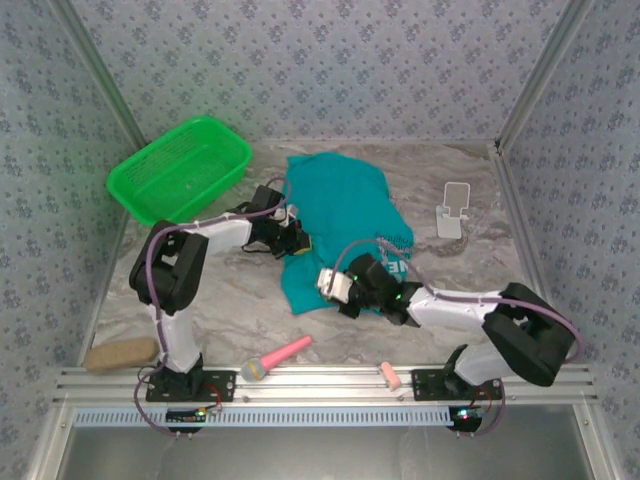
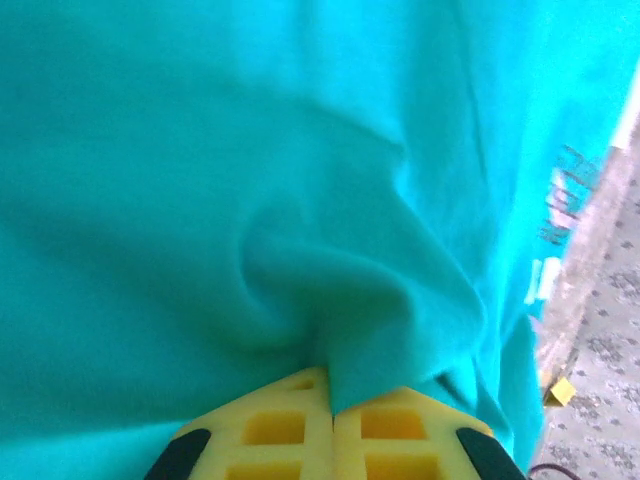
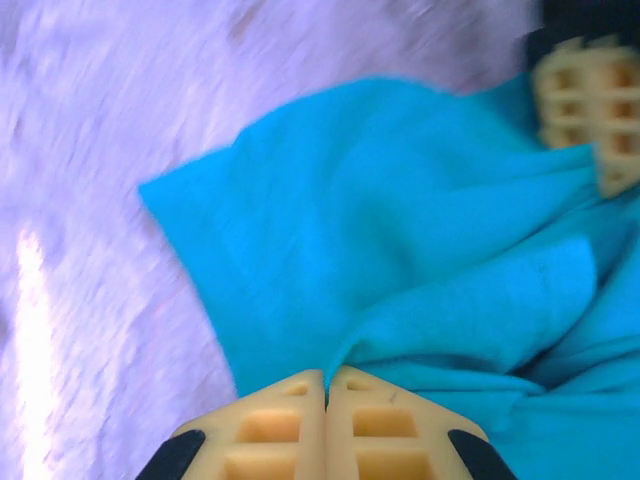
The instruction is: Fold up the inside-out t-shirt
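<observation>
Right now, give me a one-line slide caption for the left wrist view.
Left hand shut on a pinched fold of the teal t-shirt, cloth puckering toward it, table at right.

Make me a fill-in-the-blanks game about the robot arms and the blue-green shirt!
1. The plastic basket at the back left is coloured ___.
2. Both arms' jaws are pinched ___ on the teal t-shirt.
3. The white stand sits to the ___ of the t-shirt.
Missing words: green, shut, right.
</observation>
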Tool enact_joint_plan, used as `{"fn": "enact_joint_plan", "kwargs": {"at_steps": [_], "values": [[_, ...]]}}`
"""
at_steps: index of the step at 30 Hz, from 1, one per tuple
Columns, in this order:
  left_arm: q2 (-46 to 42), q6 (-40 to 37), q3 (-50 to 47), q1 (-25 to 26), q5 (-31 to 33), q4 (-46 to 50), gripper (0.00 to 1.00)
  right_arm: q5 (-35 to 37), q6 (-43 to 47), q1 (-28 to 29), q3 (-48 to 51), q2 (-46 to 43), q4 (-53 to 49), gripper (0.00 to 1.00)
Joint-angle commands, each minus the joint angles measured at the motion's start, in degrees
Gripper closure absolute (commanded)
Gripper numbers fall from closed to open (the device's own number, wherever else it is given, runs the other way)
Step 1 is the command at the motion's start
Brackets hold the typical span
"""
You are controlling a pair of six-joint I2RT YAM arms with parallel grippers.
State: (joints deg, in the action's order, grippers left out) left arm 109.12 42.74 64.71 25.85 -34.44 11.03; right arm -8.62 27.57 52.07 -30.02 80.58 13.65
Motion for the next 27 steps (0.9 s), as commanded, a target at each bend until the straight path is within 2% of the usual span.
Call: {"fn": "enact_joint_plan", "kwargs": {"at_steps": [1, 3, 5, 7, 9, 12, 14, 16, 17, 19, 22, 25, 26, 27], "values": [[2.2, -0.7, 1.5, -1.7, 4.5, -0.4, 0.95, 1.6, 3.7, 2.4, -1.2, 1.4, 0.6, 0.87], [2.0, -1.5, 1.0, -1.7, 3.8, -0.2, 0.92, 0.6, 1.8, 1.5, -2.7, 0.1, -1.5, 0.74], [0.7, -2.6, 0.2, -1.7, 3.8, 0.9, 0.88, -3.7, -0.6, -1.0, -4.6, -2.6, -4.1, 0.66], [-1.3, -3.5, -0.8, -1.7, 4.3, 2.6, 0.84, -9.4, -3.3, -4.5, -6.5, -4.6, -6.4, 0.64], [-3.6, -4.1, -2.1, -1.7, 4.2, 3.9, 0.77, -12.2, -6.9, -7.8, -8.4, -5.6, -7.6, 0.64], [-7.7, -4.6, -4.1, -1.7, 4.2, 6.4, 0.65, -9.5, -12.6, -10.6, -11.5, -4.3, -9.0, 0.63], [-10.1, -4.7, -5.2, -1.5, 4.5, 7.9, 0.60, -4.5, -15.8, -10.9, -13.5, -1.9, -10.1, 0.62], [-10.9, -4.8, -5.2, -0.6, 3.4, 9.4, 0.57, 2.0, -20.7, -10.6, -14.2, 1.0, -9.5, 0.56], [-10.7, -5.4, -4.5, 0.4, 1.6, 10.2, 0.57, 5.1, -24.1, -10.3, -14.0, 2.3, -8.9, 0.56], [-9.9, -6.0, -3.4, 3.0, -0.5, 11.2, 0.57, 5.3, -28.6, -9.9, -13.2, 4.3, -7.8, 0.56], [-8.6, -5.7, -2.8, 6.6, 0.9, 11.5, 0.57, 7.9, -34.1, -8.2, -12.6, 6.7, -6.0, 0.56], [-5.3, -5.0, -2.2, 7.7, 1.4, 10.8, 0.60, 11.1, -40.6, -7.4, -13.8, 10.4, -4.4, 0.56], [-4.3, -4.6, -1.9, 7.7, 1.2, 10.3, 0.72, 10.9, -42.7, -7.6, -13.9, 11.7, -2.8, 0.60], [-3.9, -4.6, -1.8, 7.6, 0.9, 9.6, 0.85, 10.4, -44.1, -7.7, -13.9, 12.7, -0.9, 0.69]]}}
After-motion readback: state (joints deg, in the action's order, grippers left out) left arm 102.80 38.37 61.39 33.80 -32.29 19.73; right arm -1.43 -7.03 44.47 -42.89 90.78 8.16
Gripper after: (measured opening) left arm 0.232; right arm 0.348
